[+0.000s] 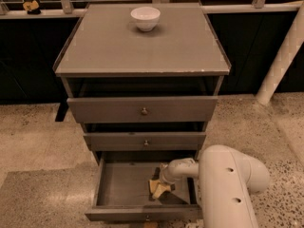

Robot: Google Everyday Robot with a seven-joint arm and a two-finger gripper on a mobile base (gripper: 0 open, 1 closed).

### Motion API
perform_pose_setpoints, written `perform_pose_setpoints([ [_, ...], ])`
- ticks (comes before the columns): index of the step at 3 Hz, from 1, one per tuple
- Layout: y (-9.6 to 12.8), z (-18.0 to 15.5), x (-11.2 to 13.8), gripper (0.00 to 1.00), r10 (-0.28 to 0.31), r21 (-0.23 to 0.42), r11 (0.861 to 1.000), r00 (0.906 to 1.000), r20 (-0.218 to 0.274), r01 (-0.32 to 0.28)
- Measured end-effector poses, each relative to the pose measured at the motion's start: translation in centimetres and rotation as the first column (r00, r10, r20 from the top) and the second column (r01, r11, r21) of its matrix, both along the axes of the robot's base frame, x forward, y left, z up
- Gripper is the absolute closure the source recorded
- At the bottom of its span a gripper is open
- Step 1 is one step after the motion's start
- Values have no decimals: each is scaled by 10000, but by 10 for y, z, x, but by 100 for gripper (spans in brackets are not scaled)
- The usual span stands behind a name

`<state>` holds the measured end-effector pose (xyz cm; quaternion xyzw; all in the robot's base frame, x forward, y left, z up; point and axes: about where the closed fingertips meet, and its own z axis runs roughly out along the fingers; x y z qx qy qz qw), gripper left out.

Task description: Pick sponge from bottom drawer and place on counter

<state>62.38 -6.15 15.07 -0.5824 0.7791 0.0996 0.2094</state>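
Note:
The bottom drawer [140,213] is pulled open, and its grey floor shows. The pale-yellow sponge [156,189] lies inside it, right of the middle. My gripper [160,180] reaches down into the drawer from the right, and its tip is right at the sponge's top edge, touching or almost touching it. My white arm [228,184] covers the drawer's right side. The counter [142,51] is the cabinet's flat grey top, well above the gripper.
A white bowl [145,18] stands at the back middle of the counter. The two upper grey drawers [142,109] are slightly open. A white post [280,61] leans at the right. A speckled floor surrounds the cabinet, with a dark wall and a rail behind.

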Motion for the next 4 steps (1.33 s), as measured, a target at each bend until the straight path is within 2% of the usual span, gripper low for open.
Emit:
perform_pose_setpoints([
  [1, -8, -8, -5, 0, -56, -104, 9999, 9997, -222, 54],
  [2, -9, -42, -15, 0, -23, -363, 9993, 9956, -938, -11],
  [3, -9, -42, -15, 2, -22, -363, 9993, 9956, -939, -12],
  [4, -9, -42, -15, 21, -22, -363, 9993, 9956, -939, -12],
])
